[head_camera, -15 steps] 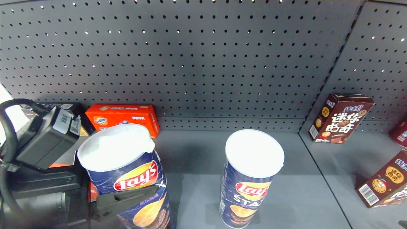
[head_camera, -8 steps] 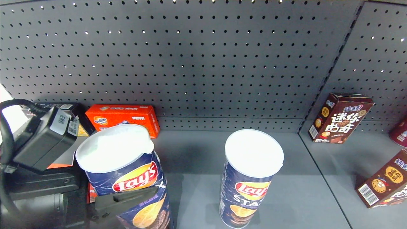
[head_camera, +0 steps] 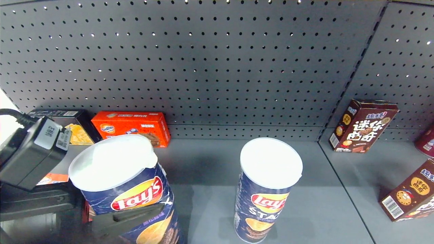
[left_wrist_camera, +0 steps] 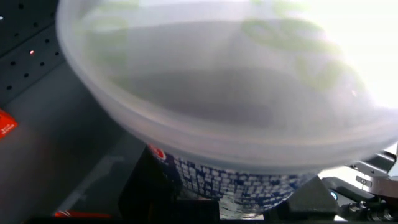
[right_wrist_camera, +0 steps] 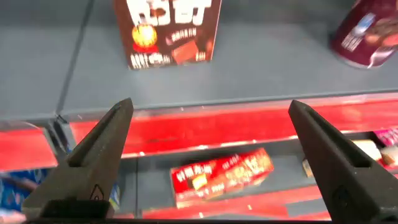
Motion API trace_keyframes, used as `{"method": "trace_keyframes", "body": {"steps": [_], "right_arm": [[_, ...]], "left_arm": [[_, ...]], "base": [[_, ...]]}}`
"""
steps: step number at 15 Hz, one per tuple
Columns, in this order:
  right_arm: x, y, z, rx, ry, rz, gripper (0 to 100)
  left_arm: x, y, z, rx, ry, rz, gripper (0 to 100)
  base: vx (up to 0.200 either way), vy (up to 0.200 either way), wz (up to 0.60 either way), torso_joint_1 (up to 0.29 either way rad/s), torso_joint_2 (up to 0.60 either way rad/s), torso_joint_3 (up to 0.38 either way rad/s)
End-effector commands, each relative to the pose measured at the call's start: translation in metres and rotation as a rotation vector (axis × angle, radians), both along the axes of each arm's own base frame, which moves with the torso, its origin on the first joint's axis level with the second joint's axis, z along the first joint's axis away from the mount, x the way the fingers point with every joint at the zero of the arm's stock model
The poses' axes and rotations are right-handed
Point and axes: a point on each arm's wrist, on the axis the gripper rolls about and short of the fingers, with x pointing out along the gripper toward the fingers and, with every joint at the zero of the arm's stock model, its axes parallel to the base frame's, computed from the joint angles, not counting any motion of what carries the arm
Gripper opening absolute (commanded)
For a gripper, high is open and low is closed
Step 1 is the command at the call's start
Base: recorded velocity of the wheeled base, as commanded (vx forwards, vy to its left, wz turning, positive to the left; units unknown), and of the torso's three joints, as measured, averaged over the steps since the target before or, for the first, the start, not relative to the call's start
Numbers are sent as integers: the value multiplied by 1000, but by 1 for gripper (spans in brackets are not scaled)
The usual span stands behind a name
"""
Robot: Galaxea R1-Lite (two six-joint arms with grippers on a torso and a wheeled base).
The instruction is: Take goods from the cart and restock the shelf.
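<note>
I hold a dark blue chip can (head_camera: pixel 125 189) with a white lid in my left gripper (head_camera: pixel 135 213), at the near left of the grey shelf (head_camera: pixel 210 176). One black finger (head_camera: pixel 129 217) lies across the can's front; the other is hidden behind it. Seen from the left wrist, the can's lid (left_wrist_camera: pixel 230 93) and blue wall (left_wrist_camera: pixel 236 183) are very close. A second, identical can (head_camera: pixel 268 189) stands upright mid-shelf, apart from the held one. My right gripper (right_wrist_camera: pixel 217 162) is open and empty, in front of the shelf's red edge strip (right_wrist_camera: pixel 249 127).
An orange box (head_camera: pixel 132 127) and a dark cracker box (head_camera: pixel 73 125) lie by the pegboard at the back left. Brown cookie boxes (head_camera: pixel 364 126) (head_camera: pixel 410 196) and a dark red tub (head_camera: pixel 427 142) occupy the right bay. A red pack (right_wrist_camera: pixel 221 174) lies on the lower shelf.
My left arm has drawn the held can a little to the left and nearer, uncovering more of the boxes behind it. The standing can has not moved.
</note>
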Motion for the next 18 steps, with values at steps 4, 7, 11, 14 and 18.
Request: {"method": "trace_keyframes", "body": {"steps": [4,7,11,14,18], "right_arm": [[0,6,-10,-3,-18,256,100],[0,5,-9,31,-33,226,100],[0,5,-9,31,-33,228,100],[0,5,-9,31,-33,226,100],[0,5,-9,31,-33,226,100]], "left_arm": [[-5,2,-3,-4,5,-17,0],[-12,6,-7,-6,1,-19,0],[-11,7,7,-31,-43,-11,0],[-2,0,16,-36,-53,-21,0],[21,-11,46,-66,-111,-3,0]], "base": [[0,0,0,0,0,0],[0,0,0,0,0,0],[0,0,0,0,0,0],[0,0,0,0,0,0],[0,0,0,0,0,0]]}}
